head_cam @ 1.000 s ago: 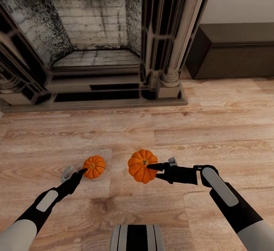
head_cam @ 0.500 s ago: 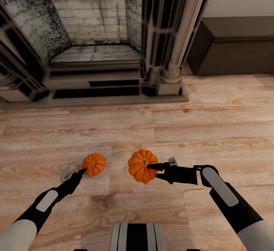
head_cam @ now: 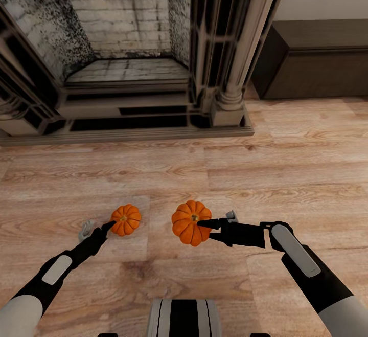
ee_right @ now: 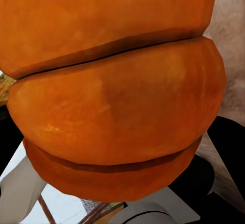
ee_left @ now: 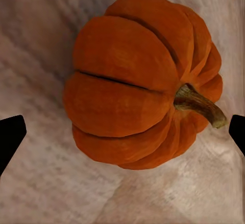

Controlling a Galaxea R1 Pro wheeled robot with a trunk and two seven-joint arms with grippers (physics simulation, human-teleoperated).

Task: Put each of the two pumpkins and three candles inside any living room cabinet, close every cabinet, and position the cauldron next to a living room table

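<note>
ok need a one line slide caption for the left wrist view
Open left gripper poised around an orange pumpkin resting on the wood floor.

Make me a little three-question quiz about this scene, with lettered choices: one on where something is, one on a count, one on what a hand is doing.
1. Where is the dark cabinet?
A. To the right of the fireplace, against the wall
B. Inside the fireplace
C. Under the robot's arms

2. How many pumpkins are in sight?
A. One
B. Two
C. Four

3. What is the right gripper doing?
A. Hanging open far from everything
B. Holding a pumpkin
C. Resting on the cabinet

Answers:
1. A: the head view shows it beyond the fireplace's right column.
2. B: a left pumpkin and a right pumpkin show over the wooden floor.
3. B: the right pumpkin sits at its fingertips and fills the right wrist view, while the left gripper stands open around the left pumpkin.
</note>
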